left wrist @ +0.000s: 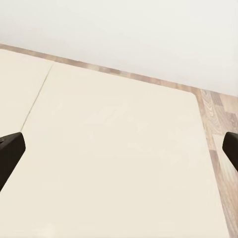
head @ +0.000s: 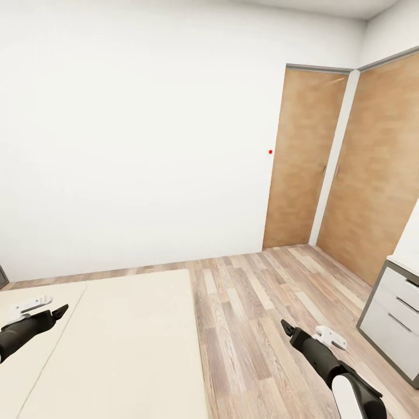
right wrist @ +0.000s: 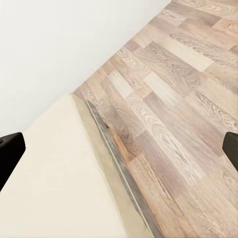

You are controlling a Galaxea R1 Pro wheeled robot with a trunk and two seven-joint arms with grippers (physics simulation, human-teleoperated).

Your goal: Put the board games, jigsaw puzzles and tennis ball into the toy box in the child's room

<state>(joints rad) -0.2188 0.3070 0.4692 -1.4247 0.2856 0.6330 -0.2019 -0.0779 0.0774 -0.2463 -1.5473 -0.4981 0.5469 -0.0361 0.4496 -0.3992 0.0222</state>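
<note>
beige bed (head: 116, 343), left gripper (left wrist: 119, 151) wide open, empty

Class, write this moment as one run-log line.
phase: in transit | bed: bare mattress | left gripper: open, above bed | right gripper: open, above floor

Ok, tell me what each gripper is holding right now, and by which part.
Nothing is held. The left gripper is open over the beige mattress; the right gripper is open over the wood-plank floor.
</note>
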